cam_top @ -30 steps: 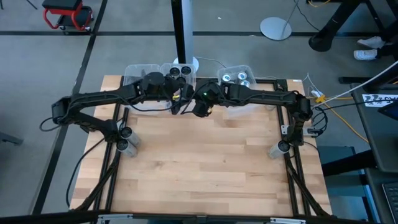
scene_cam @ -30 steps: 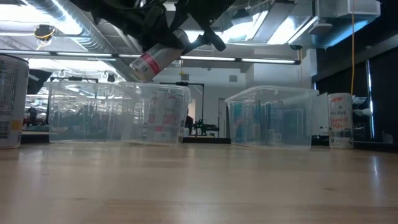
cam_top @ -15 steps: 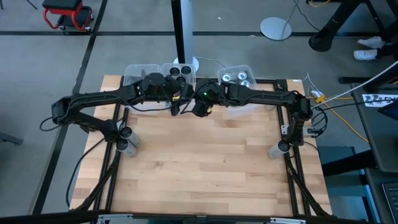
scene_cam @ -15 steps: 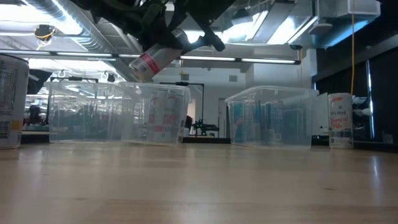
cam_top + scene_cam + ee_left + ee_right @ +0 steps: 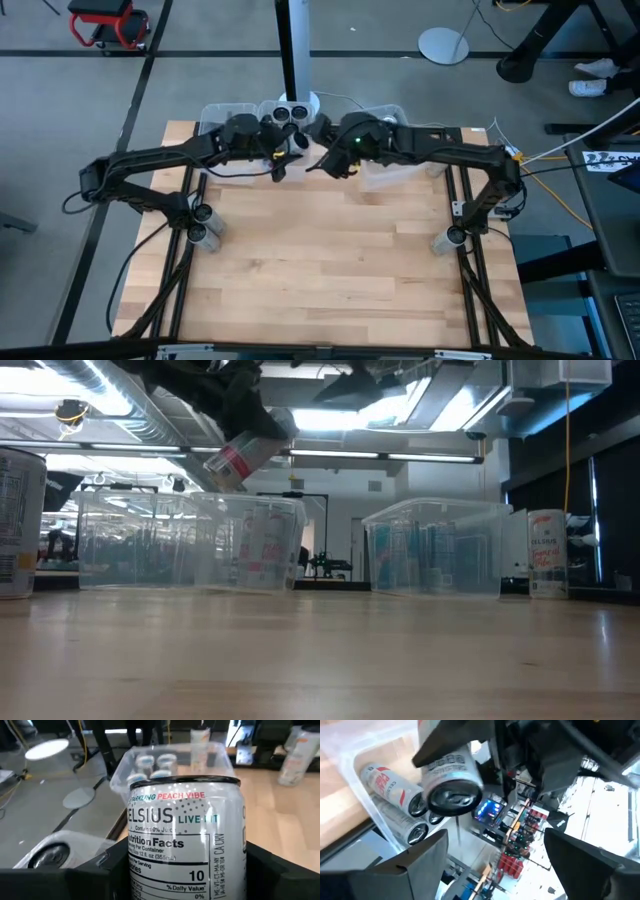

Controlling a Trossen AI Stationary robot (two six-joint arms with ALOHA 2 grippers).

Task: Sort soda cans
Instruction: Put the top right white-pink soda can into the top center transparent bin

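A white soda can [image 5: 185,840] with a pink-lettered label hangs tilted in the air, shown as the can [image 5: 243,455] in the low view. My left gripper [image 5: 187,875] is shut on it, above the table's far middle [image 5: 283,160]. My right gripper [image 5: 505,865] stands open with nothing between its fingers, a little apart from the can's end [image 5: 454,797] and higher [image 5: 350,380]. More soda cans [image 5: 286,113] stand in the middle clear bin [image 5: 190,540]. Others [image 5: 395,800] show in a bin below. My left gripper pinches the can's side wall [image 5: 131,870] between its two fingers [image 5: 112,872], one on each opposite side. The fingers lie across the can, slanting slightly down from the table's left. The can is lifted clear and tilted, its free end [image 5: 225,468] lowest.
A second clear bin [image 5: 440,545] with cans stands at the far right. Two loose cans [image 5: 205,225] stand by the table's left edge and one can [image 5: 447,240] by the right edge. The wooden table [image 5: 330,270] stretches toward the near side.
My right gripper has opened, come off the can's end and risen, drawing back toward the table's right. The can has stayed tilted in the air in my left gripper.
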